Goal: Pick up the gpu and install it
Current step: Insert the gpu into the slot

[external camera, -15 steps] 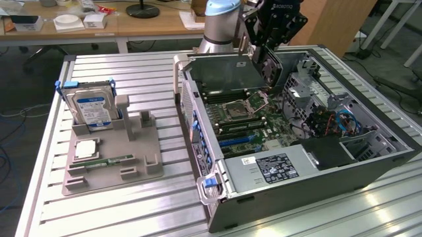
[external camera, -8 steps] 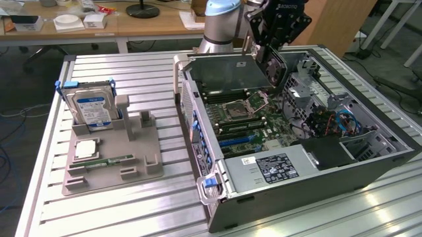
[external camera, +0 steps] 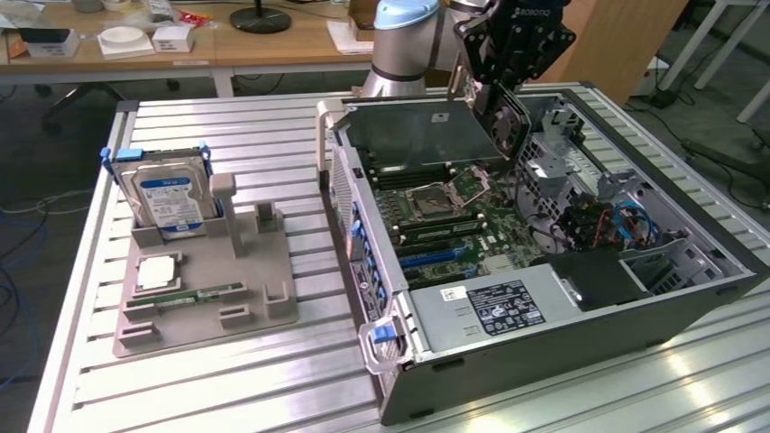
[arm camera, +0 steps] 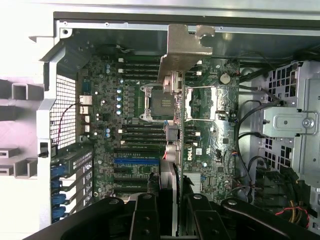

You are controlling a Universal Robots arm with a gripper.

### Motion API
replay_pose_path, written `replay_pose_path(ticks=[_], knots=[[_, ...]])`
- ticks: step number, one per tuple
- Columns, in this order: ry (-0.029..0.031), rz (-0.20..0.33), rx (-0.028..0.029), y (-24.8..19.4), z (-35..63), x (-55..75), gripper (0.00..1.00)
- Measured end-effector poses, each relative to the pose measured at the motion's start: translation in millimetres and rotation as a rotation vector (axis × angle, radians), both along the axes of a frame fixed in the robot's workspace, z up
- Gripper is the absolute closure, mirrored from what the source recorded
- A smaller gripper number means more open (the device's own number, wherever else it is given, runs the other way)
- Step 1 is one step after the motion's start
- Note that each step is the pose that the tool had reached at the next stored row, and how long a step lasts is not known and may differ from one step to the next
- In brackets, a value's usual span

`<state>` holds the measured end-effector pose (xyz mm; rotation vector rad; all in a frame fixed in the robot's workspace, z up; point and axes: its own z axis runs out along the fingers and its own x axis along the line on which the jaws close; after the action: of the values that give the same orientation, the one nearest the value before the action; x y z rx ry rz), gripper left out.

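Note:
My gripper [external camera: 503, 86] hangs over the far end of the open computer case [external camera: 542, 361], shut on the gpu [external camera: 500, 122]. The dark card hangs on edge below the fingers, above the motherboard [external camera: 470, 216]. In the wrist view the gpu [arm camera: 182, 50] runs edge-on away from the gripper [arm camera: 168, 212], its grey metal bracket farthest from the fingers [arm camera: 145, 217]. It is clamped between them over the motherboard [arm camera: 210, 125]. The card is clear of the board, with the blue expansion slots [arm camera: 135, 162] to one side of it.
On the exterior view's left a grey parts holder [external camera: 259, 289] carries a silver hard drive [external camera: 169, 198], a green memory stick [external camera: 198, 296] and a small chip [external camera: 159, 271]. Inside the case are a drive cage [arm camera: 287, 122], cables [external camera: 614, 225] and a silver-grey power supply [external camera: 596, 275].

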<state>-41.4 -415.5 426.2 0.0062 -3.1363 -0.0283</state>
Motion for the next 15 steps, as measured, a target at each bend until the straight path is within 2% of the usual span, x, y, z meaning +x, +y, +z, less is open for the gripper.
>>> replay_pose_path(ticks=[12, 15], knots=[[-0.0001, 0.002, 0.0000, 0.0, 0.0, 0.0, 0.73], [-0.0001, 0.046, 0.0001, 0.0, -0.1, 0.0, 0.73]])
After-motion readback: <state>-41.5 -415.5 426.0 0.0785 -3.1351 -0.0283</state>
